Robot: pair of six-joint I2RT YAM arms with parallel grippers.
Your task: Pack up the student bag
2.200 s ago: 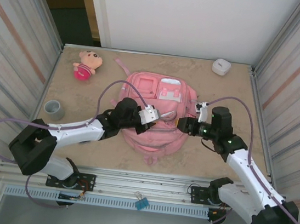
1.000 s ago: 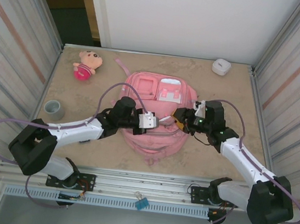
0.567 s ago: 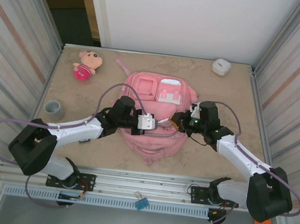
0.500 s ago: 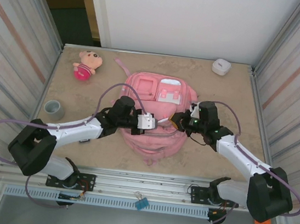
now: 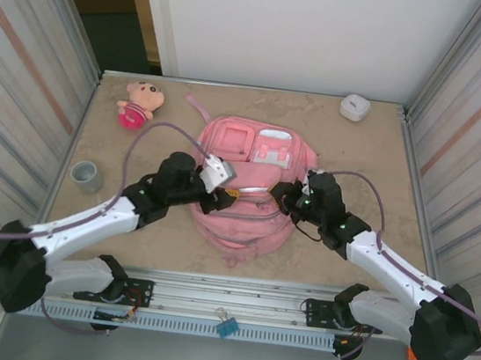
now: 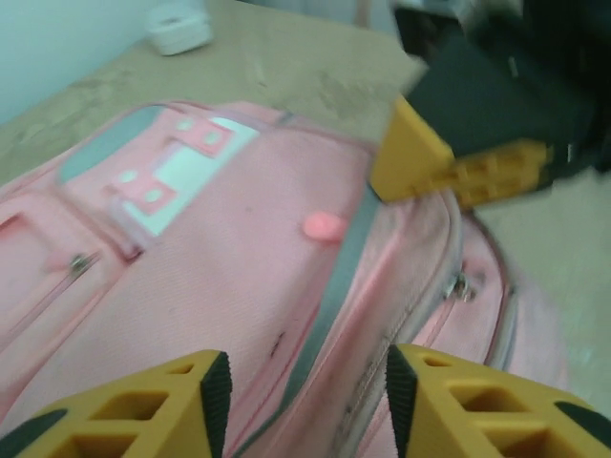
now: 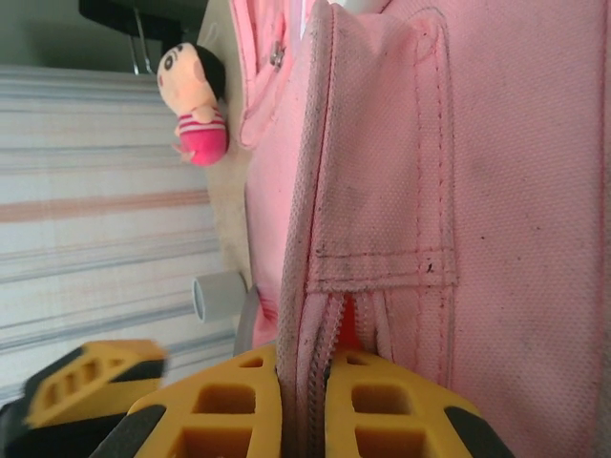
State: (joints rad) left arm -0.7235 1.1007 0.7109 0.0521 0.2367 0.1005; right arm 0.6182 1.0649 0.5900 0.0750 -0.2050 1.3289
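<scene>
- Pink student bag (image 5: 249, 217) lying flat mid-table (image 5: 104, 137), front pockets up, betw. both arms.
- R gripper (image 7: 303, 386) clamped on a fabric ridge right by the zip; fingers nearly meeting, only cloth betw. them.
- L gripper (image 6: 303, 377) about half apart, nothing held, hovering just above bag's front panel, near R's finger.
- Zip: can't tell if parted or closed.
- Risk: thin pinch on cloth only, so a hard pull could slip off the seam.
- Risk: both grippers crowding the same seam, so a clash if either swings inward.
- Risk: one-sided pull w/ no anchor, likely dragging the whole bag across table instead of opening it.
- Plush doll (image 5: 135, 102), grey cup (image 5: 87, 177), white case (image 5: 354, 106) well apart from bag, so a long reach if opening flops shut meanwhile.
</scene>
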